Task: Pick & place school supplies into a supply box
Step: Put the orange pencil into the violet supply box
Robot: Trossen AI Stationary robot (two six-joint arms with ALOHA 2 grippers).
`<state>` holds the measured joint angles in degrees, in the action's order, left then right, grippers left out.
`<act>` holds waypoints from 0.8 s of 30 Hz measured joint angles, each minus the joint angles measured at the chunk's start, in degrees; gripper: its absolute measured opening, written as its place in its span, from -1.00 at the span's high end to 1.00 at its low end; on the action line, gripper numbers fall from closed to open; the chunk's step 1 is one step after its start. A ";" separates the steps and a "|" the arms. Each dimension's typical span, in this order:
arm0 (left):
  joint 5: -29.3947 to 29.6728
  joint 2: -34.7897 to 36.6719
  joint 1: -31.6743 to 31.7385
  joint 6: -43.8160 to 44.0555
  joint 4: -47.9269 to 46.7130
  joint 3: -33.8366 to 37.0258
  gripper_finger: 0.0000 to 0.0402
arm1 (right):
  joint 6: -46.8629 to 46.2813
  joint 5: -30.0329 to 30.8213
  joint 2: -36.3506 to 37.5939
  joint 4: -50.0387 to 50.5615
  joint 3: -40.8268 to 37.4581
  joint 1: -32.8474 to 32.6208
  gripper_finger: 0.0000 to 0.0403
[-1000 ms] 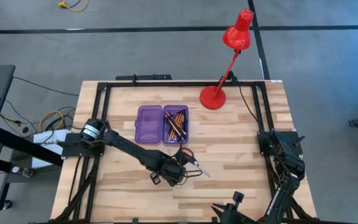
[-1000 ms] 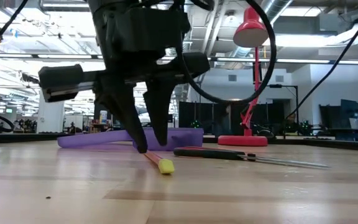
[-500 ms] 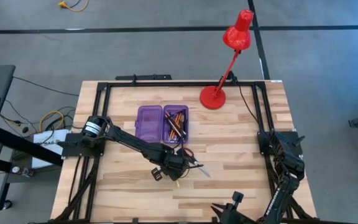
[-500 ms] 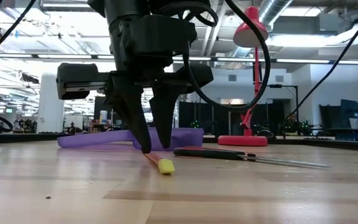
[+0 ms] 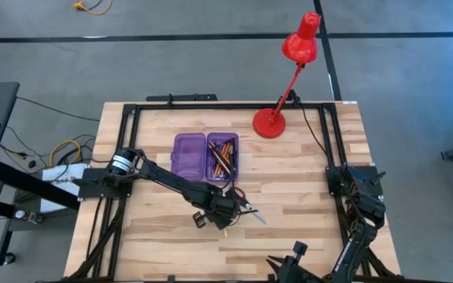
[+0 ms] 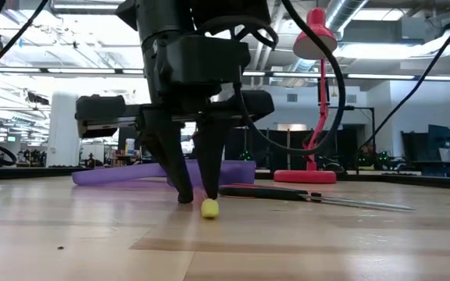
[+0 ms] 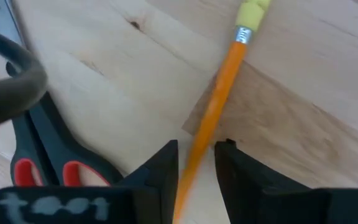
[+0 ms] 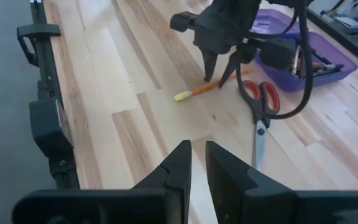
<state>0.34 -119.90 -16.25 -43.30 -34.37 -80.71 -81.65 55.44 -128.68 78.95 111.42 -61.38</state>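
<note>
An orange pencil (image 7: 219, 99) with a yellow eraser (image 6: 209, 208) lies flat on the wooden table, near the middle of its near half. My left gripper (image 7: 196, 155) is open and points down, with one fingertip on each side of the pencil's shaft; I see no touch. The red-handled scissors (image 8: 260, 99) lie flat just to the right of it. The purple supply box (image 5: 205, 156) lies open farther back, with pencils and pens in its right half. My right gripper (image 8: 198, 155) waits near the table's near edge, a little right of the middle, its fingers almost together.
A red desk lamp stands on its round base (image 5: 270, 123) at the far right of the table, its head reaching past the far edge. A black frame (image 5: 171, 104) runs along the table's sides. Bare wood (image 5: 305, 189) lies between the scissors and the right arm.
My left gripper has shifted a little toward the table's right edge and come down. Its fingertips, which stood just left of the pencil's shaft, now stand on either side of it. The pencil has turned a little; the scissors have stayed where they were.
</note>
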 joint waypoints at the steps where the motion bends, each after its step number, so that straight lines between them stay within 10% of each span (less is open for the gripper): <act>1: 0.04 -0.82 0.02 0.05 -0.14 -0.10 0.53 | 0.00 -0.03 0.00 -0.24 0.00 -0.01 0.79; 17: -0.94 -1.53 0.28 12.29 -2.95 -0.82 0.95 | -0.56 0.11 0.00 0.41 0.00 0.43 0.79; 24: 7.72 -1.51 -4.96 16.73 -3.49 -0.24 0.98 | -0.39 0.06 0.00 0.43 0.00 0.14 0.79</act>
<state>8.06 -121.41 -21.21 -26.57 -37.86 -80.95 -82.04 55.50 -128.68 79.37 111.42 -61.24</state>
